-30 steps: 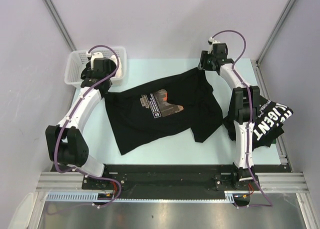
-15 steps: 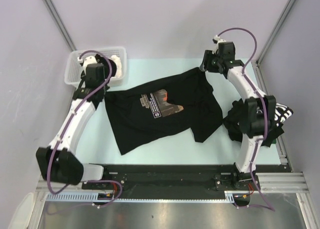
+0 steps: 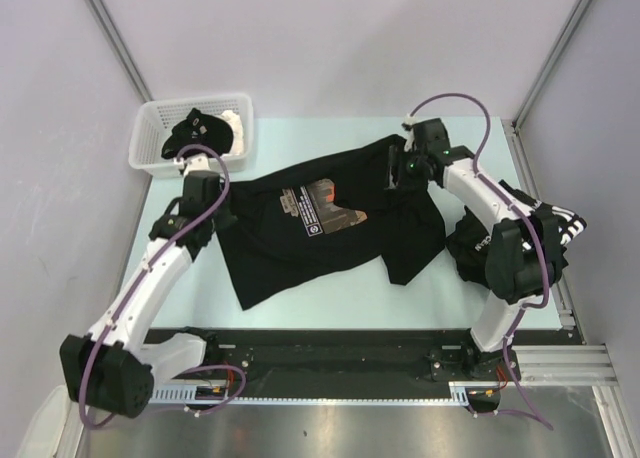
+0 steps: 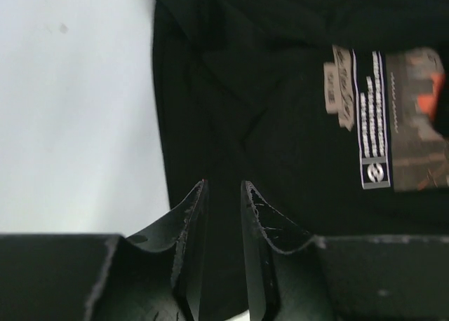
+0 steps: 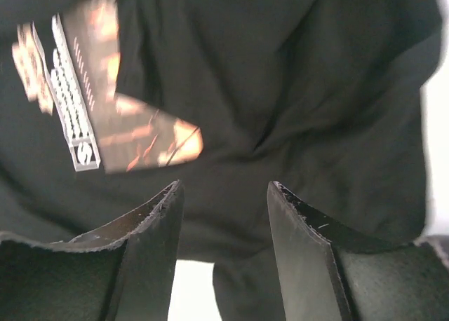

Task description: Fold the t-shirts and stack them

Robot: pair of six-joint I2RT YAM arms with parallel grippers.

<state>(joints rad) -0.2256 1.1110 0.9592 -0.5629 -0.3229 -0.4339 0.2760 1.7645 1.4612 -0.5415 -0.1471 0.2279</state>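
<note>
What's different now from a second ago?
The left gripper came from the basket to the printed t-shirt's left edge; the right gripper moved from its far right corner toward the middle. Neither holds anything. The shirt, the basket and the lettered t-shirt stayed put.

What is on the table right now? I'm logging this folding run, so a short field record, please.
Spread t-shirt: black, lying flat at centre, reddish-brown print facing up
Second t-shirt: black, white-lettered, bunched at the right edge
Basket: white, far left corner
Left tool: narrowly open over the spread shirt's edge
Right tool: open above that shirt, holding nothing
</note>
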